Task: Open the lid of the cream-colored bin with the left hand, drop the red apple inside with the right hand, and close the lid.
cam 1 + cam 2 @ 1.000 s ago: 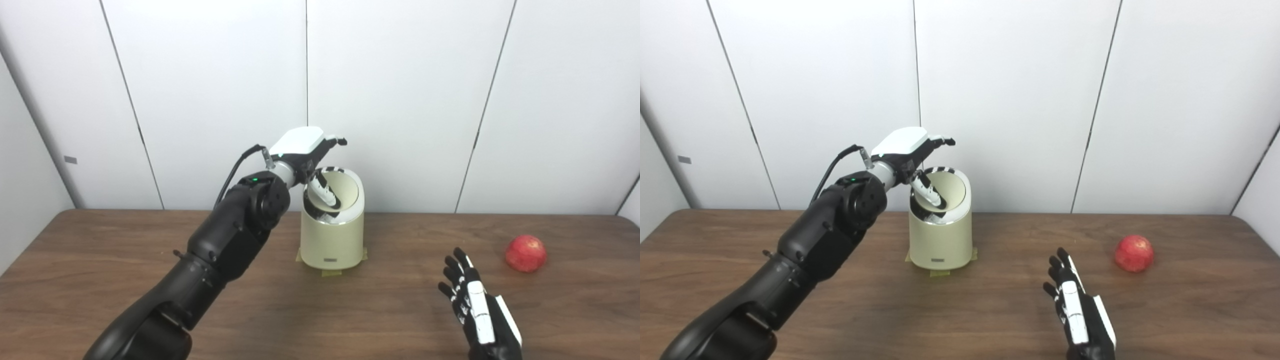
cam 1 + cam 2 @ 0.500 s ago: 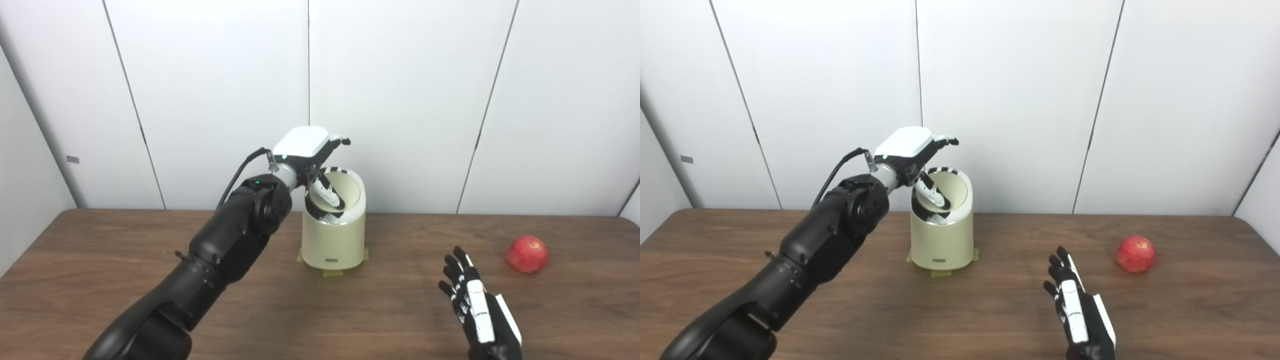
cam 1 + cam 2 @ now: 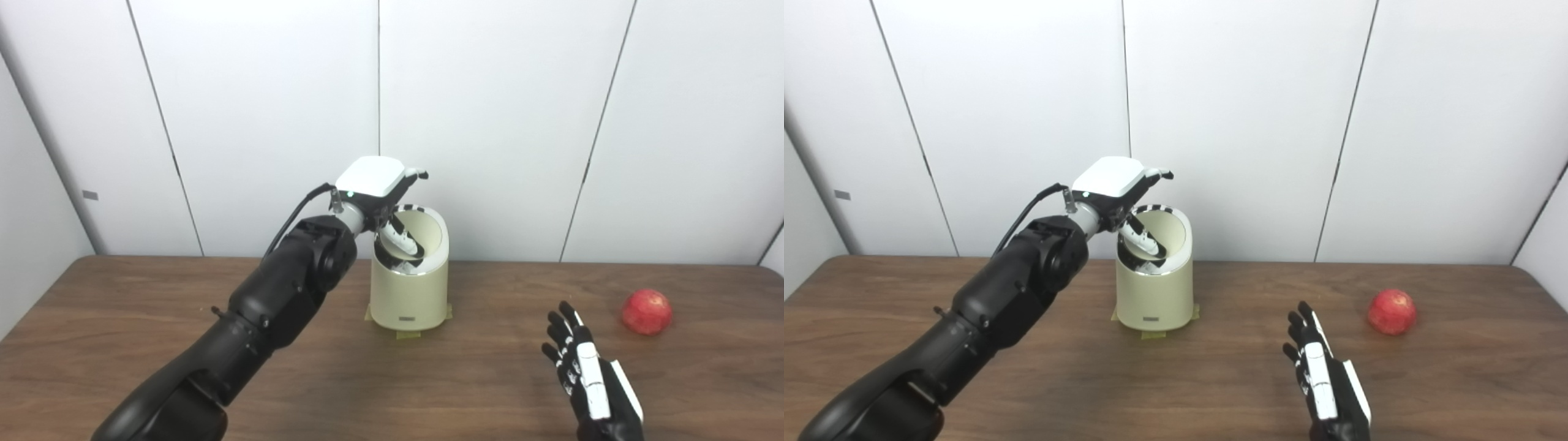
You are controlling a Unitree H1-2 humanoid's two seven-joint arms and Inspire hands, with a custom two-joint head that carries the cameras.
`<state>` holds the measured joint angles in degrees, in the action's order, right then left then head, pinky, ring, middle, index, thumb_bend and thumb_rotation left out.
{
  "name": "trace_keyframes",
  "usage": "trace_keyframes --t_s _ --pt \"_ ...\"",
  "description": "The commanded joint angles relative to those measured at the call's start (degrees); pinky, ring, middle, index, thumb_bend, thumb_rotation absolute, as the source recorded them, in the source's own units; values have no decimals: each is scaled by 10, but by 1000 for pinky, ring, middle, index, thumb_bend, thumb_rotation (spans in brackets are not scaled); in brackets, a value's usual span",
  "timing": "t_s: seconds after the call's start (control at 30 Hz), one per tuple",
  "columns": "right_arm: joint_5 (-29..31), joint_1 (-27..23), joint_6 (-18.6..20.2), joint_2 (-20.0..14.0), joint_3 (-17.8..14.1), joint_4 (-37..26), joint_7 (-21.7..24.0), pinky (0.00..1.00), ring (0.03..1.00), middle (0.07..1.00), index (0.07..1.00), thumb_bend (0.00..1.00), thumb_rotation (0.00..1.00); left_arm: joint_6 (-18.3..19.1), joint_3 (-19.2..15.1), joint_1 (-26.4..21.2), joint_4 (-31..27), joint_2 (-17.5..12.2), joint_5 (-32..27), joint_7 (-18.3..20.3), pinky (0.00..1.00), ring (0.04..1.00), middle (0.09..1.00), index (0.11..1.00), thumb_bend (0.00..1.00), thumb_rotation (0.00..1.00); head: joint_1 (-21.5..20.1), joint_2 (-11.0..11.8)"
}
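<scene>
While the cream-coloured cylindrical plastic bin (image 3: 409,288) stands at the wooden table's (image 3: 122,331) rear, left hand (image 3: 383,184) presses down its tilted lid (image 3: 422,233), finger hooked inside, clearing the mouth. Right hand (image 3: 591,383), fingers spread, empty. Round red apple (image 3: 647,312): tabletop, right, ungrasped.

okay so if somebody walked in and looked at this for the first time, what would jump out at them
Probably the big black left arm reaching up to the cream-colored bin at the back middle of the table, with the left hand at its rim, holding the lid pressed down. Next, the red apple, alone far right on the wood. The right hand waits open near the front edge, short of the apple.
</scene>
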<state>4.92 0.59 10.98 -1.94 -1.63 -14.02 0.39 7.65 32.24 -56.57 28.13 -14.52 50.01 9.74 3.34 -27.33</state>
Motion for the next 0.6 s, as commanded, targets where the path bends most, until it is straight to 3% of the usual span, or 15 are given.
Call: trace_keyframes --t_s 0.0,0.17,0.3,0.43,0.57 --pt "4 -20 -16 -4 -2 -24 7 940 975 964 979 646 973 -5 8 -21 -1 -5 19 4 846 899 905 915 950 101 0 -1" --pt "6 -19 -14 -5 -4 -25 5 938 973 961 976 651 965 -16 1 -12 -11 -5 14 1 816 876 891 902 970 83 1 -2" --pt "2 -19 -18 -8 -2 -21 5 936 971 960 973 656 974 -6 -16 -16 -34 -5 3 22 842 902 909 914 959 102 1 -1" --pt "3 -19 -20 -8 -2 -18 5 932 968 956 968 654 968 5 -55 -17 -74 -2 -29 35 781 881 895 900 978 86 3 -1" --pt "3 -21 -23 -9 -2 -12 5 932 970 960 975 644 969 14 -118 -12 -121 7 -83 28 725 844 861 873 967 31 5 0"
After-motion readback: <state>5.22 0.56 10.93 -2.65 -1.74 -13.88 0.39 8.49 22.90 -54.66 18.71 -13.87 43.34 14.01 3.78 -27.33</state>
